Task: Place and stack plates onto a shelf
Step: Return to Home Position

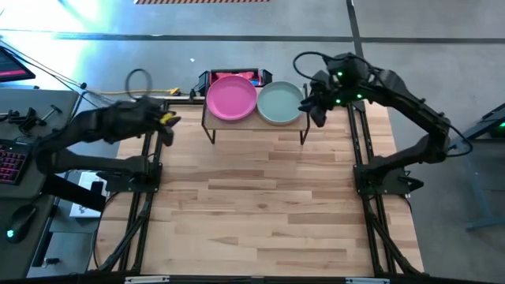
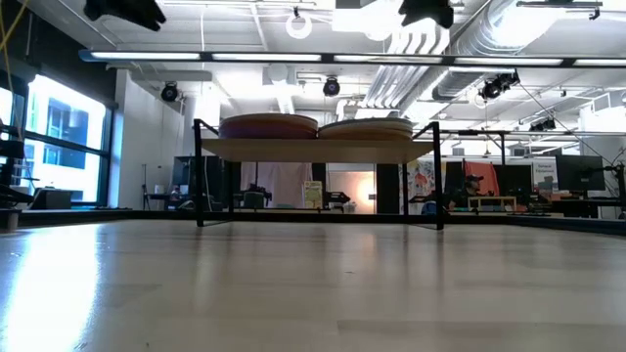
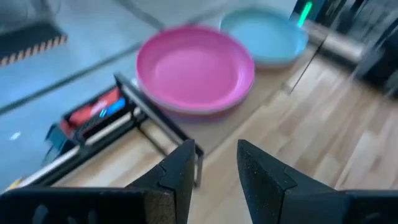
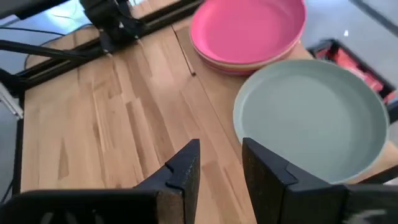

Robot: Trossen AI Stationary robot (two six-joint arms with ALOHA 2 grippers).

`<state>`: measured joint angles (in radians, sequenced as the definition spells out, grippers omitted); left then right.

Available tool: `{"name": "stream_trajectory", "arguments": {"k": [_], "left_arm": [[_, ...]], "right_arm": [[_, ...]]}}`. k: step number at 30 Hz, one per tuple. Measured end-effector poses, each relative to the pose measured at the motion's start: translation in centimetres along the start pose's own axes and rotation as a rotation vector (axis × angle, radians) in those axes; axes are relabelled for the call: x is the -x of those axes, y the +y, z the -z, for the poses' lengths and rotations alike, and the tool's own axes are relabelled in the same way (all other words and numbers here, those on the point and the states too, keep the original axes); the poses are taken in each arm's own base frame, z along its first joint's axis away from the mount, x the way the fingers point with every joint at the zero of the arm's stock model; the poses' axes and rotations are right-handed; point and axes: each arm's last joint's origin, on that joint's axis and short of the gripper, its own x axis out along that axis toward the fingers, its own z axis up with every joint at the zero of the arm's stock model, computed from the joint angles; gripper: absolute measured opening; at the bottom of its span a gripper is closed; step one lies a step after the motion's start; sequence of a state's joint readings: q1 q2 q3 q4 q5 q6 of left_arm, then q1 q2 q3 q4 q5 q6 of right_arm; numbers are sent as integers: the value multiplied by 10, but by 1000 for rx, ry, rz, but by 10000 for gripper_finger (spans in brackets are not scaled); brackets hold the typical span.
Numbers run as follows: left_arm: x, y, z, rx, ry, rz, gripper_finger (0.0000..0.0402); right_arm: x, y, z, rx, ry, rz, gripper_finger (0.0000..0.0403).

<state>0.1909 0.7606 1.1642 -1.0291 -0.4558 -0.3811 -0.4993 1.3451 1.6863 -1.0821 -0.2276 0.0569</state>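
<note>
— Surface and room?
— Pale plank desk (image 1: 260, 197) on a black frame. Beyond it, an open workshop with strip lights, ceiling ducts and tall windows on one side.
— Shelf?
— Shelf (image 2: 313, 150) at the middle of the desk's far edge, long axis along that edge, top level on black legs. Two stacks of plates side by side: pink plate (image 1: 231, 98) topmost toward the left end, teal plate (image 1: 279, 103) topmost toward the right, rims close together.
— Around it?
— Red-and-black box (image 3: 93, 111) just behind the shelf; yellow cable (image 1: 183, 93) and coiled cable (image 1: 139, 80) toward the far left corner.
— End effectors?
— Left end effector (image 1: 167, 120) raised beside the shelf's left end, fingers (image 3: 180, 171) apart, released. Right end effector (image 1: 317, 110) raised just off the right end, likewise released, gripping nothing.
</note>
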Motion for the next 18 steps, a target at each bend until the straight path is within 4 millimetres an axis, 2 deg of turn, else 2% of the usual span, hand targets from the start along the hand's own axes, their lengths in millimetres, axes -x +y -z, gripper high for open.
{"name": "stream_trajectory", "arguments": {"k": [4,7,12,18], "left_arm": [[10,14,22,48,-157,59,110],[11,21,39,76,-227,91,110],[5,27,63,92,-259,140,110],[-16,24,90,102,-224,202,110]], "right_arm": [[15,3,6,18,-40,27,99],[14,1,24,14,-57,38,99],[0,-5,71,-22,-132,-26,99],[-16,-10,132,-55,-295,-121,99]]}}
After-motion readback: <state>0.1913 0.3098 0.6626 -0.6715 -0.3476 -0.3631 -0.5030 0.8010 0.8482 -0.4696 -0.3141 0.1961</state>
